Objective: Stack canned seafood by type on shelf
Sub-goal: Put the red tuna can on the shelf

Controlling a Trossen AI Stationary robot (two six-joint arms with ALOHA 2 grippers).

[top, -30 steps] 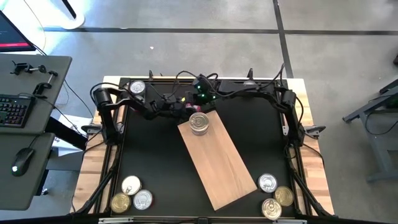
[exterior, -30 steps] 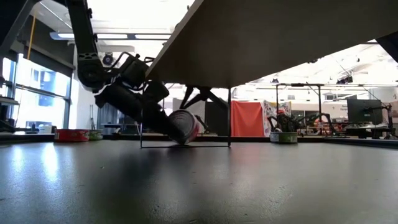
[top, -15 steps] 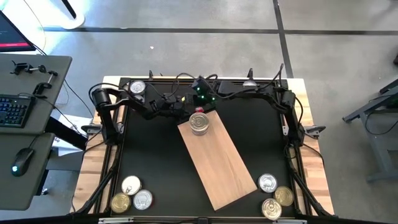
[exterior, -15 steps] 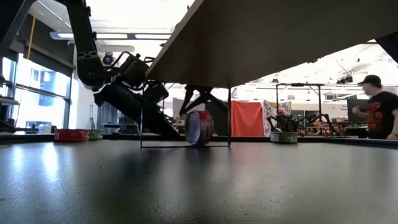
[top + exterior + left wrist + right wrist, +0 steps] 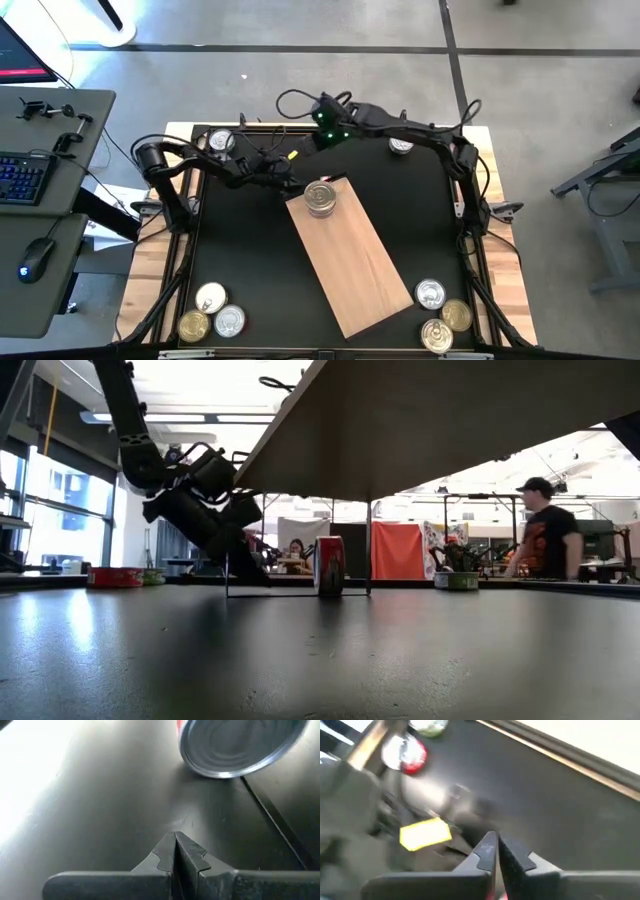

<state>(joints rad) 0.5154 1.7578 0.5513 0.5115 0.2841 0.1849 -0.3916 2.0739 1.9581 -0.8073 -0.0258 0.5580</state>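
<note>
The wooden board point(image 5: 352, 257) is light brown with visible grain and lies slantwise above the black table, running from about 11 o'clock down to 5 o'clock. A stack of silver-lidded tins point(image 5: 320, 197) sits on its 11 o'clock end. Just past that end a red-sided tin point(image 5: 329, 566) stands on its edge. Three tins point(image 5: 212, 313) cluster at 7 o'clock, three more point(image 5: 440, 317) at 5 o'clock. Single tins lie at 11 o'clock point(image 5: 220, 142) and 1 o'clock point(image 5: 401, 146).
</note>
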